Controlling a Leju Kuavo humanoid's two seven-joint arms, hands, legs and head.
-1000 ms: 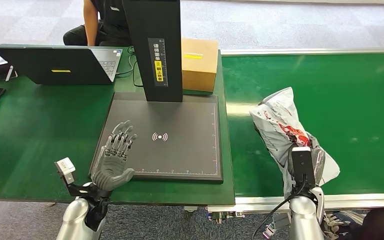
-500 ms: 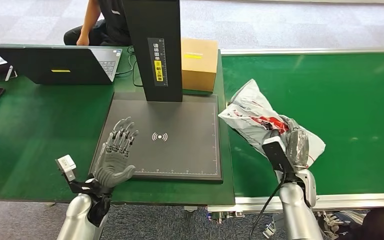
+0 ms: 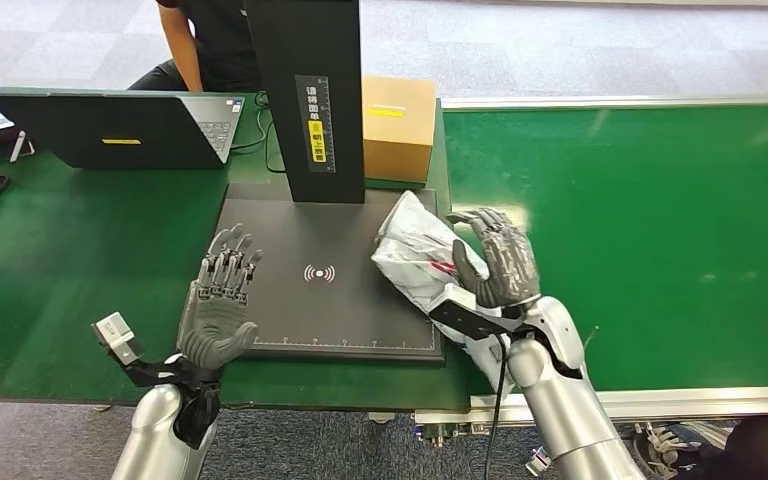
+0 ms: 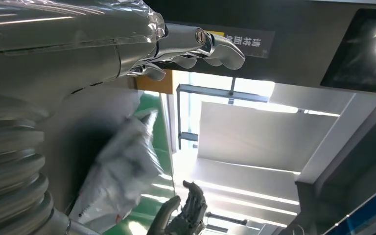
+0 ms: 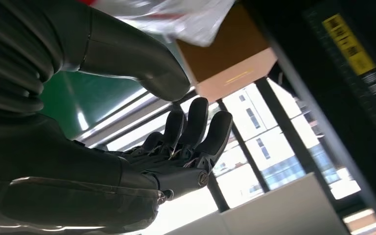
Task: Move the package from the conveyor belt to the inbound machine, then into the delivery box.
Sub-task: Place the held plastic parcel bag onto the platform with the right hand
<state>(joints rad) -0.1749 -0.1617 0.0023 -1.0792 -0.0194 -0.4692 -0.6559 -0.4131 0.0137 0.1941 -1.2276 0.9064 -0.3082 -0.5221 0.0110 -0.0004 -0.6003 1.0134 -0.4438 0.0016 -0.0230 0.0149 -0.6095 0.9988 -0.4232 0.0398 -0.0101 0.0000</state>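
Right hand fingers were spread apart, palm empty and clear of the package, thumb toward the bag; it looked like an open hand rather than a closed grip, so it was not holding the bag. Right wrist view showed thumb and dark fingers parted with open air between them, bag just beyond the thumb. Left hand fingers were apart and upright, holding nothing, hovering at the left edge of the inbound machine pad.

Package: white crumpled plastic bag with red print, lying across the pad's right edge, part on the black scan surface, part hanging over toward the conveyor belt. Cardboard box stood behind the machine's black column; laptop at far left.

Step in hand, as judged: getting the bag fully onto the pad. To do it well, lay the palm flat on the bag's side and slide it toward the centre mark, not past it; soft bag may fold or snag at the pad rim, so push low. Left hand could act as a stop on the far side
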